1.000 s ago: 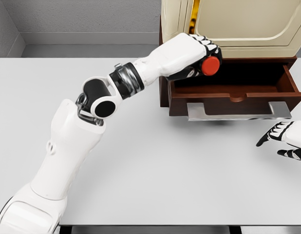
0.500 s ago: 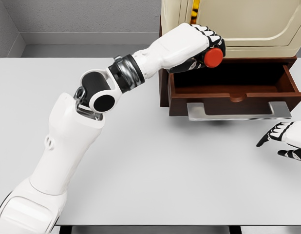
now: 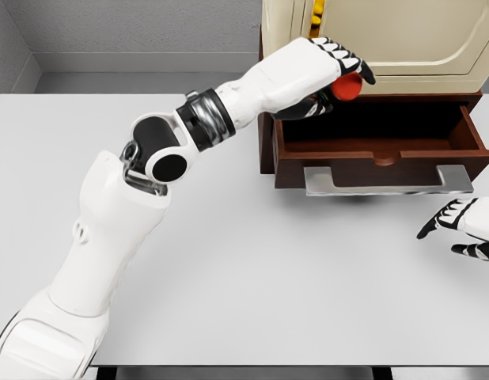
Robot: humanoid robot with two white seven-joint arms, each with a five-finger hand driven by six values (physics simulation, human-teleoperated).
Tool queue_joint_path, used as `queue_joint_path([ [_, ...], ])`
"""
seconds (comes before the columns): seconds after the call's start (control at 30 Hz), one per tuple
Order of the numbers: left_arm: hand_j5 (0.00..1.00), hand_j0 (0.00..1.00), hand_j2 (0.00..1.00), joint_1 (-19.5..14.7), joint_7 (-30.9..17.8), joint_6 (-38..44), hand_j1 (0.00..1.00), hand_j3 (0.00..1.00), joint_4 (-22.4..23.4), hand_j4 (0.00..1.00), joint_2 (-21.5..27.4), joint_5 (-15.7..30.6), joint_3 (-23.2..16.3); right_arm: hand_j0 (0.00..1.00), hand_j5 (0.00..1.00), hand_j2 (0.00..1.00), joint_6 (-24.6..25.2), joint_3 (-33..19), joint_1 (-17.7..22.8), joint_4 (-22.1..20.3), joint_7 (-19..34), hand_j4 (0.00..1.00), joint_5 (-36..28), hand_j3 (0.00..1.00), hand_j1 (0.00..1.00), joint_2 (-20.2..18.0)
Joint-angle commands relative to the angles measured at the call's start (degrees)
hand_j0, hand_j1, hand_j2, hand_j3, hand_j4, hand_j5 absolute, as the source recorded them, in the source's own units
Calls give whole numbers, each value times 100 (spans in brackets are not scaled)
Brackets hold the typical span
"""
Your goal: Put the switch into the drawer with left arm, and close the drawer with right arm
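My left hand (image 3: 333,71) reaches from the left and hovers over the left end of the open drawer (image 3: 379,134). Its fingers curl around the switch (image 3: 347,87), of which a round red part shows below the fingertips. The drawer is dark brown wood, pulled out of the cabinet toward me, with a flat metal handle (image 3: 387,180) along its front. Its inside is dark and looks bare. My right hand (image 3: 464,229) rests on the table at the right edge, below the drawer's right corner, fingers relaxed and holding nothing.
A cream cabinet (image 3: 387,36) with a yellow strip stands above the drawer at the back. The grey table (image 3: 268,277) stretches wide in front. A grey wall runs behind the table.
My left hand has risen a little and shifted right with the switch. The fingers now stretch further over it, so less of the red part shows. The right hand has not moved.
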Motion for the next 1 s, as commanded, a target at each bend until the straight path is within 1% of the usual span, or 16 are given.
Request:
queue_joint_path([
  [0.0,69,69,69,0,5,6,69,69,-7,69,0,24,-3,67,67,67,11,0,0,-2,-2,67,-45,67,67,-13],
  [0.07,75,75,75,0,5,6,75,75,-7,75,0,24,-3,67,67,67,11,0,0,-2,-2,67,-45,67,67,-13],
  [0.2,76,76,76,17,5,6,76,76,-60,76,0,24,-12,67,67,67,11,9,-9,-2,-2,67,-45,67,67,-13],
  [0.3,81,81,81,17,5,6,81,81,-77,81,0,15,-21,67,67,67,11,9,0,-2,-11,67,-45,67,67,-13],
  [0.5,81,81,81,53,5,-3,81,81,-156,81,0,24,-30,67,67,67,11,9,0,-2,-2,67,-45,67,67,-13],
  [0.53,81,81,81,61,5,-12,81,81,-183,81,0,42,-161,67,67,67,11,9,0,-2,-2,67,-45,67,67,-13],
  [0.57,81,81,81,79,5,-12,81,81,-288,81,0,50,-188,67,67,67,11,9,0,-2,-2,67,-45,67,67,-13],
  [0.6,81,81,81,123,5,-20,81,81,-595,81,0,103,-223,67,67,67,11,9,0,-2,-11,67,-45,67,67,-13],
  [0.63,81,81,81,158,5,-169,81,81,-719,81,0,112,-267,67,67,67,11,9,0,-2,-11,67,-45,67,67,-13],
  [0.67,81,81,81,176,5,-581,81,81,-763,81,0,173,-267,67,67,67,11,26,-9,-2,-11,67,-45,67,67,-13],
  [0.73,81,81,81,255,5,-1092,81,81,-947,81,237,498,-267,67,67,67,11,35,0,-2,-11,67,-62,67,67,-13],
  [0.77,81,81,81,255,5,-1470,81,81,-1123,81,483,718,-258,67,67,67,11,35,0,-2,-11,67,-62,67,67,-4],
  [0.83,82,82,82,272,5,-1604,82,82,-1150,82,1151,1307,-179,66,66,66,11,44,-9,-2,-11,66,-71,66,66,5],
  [0.87,82,82,82,272,5,-1604,82,82,-1150,82,1432,1544,-39,66,66,66,11,44,0,-2,-11,66,-80,66,66,14],
  [0.9,82,82,82,369,5,-1604,82,82,-1150,82,1845,1808,260,65,65,65,11,44,0,-2,-11,65,-89,65,65,14],
  [0.97,82,82,82,720,5,-1604,82,82,-1150,82,2320,2238,936,63,63,63,11,35,-9,7,-11,63,-98,63,63,22],
])
